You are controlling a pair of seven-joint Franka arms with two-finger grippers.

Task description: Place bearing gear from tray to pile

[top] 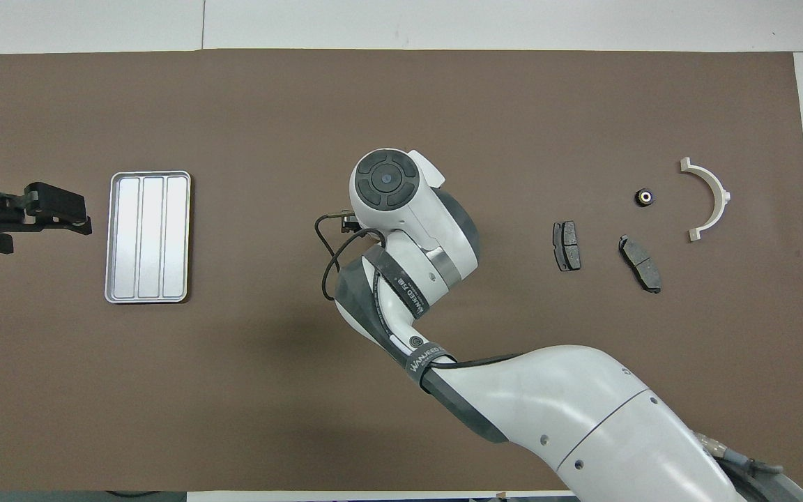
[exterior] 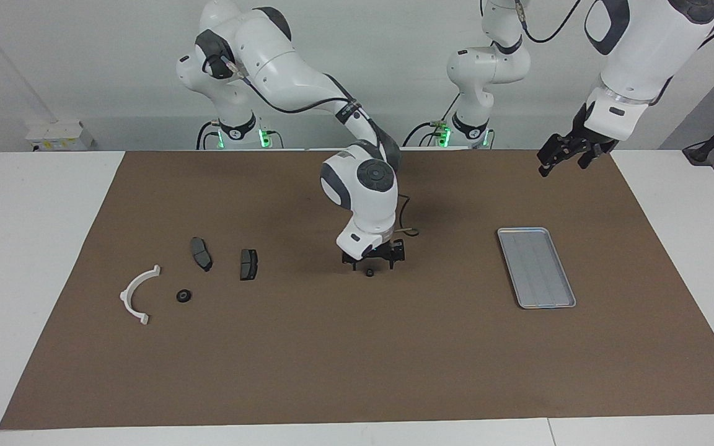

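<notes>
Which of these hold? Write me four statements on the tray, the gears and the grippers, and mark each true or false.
1. The tray holds a bearing gear. False: nothing lies in it.
2. The right gripper is open, low over a bearing gear that lies on the mat between the tray and the brake pads. True.
3. A second bearing gear lies beside the white bracket. True.
4. The left gripper grips a brake pad. False: it waits open and empty in the air near the tray's end of the table, and both brake pads lie on the mat.
</notes>
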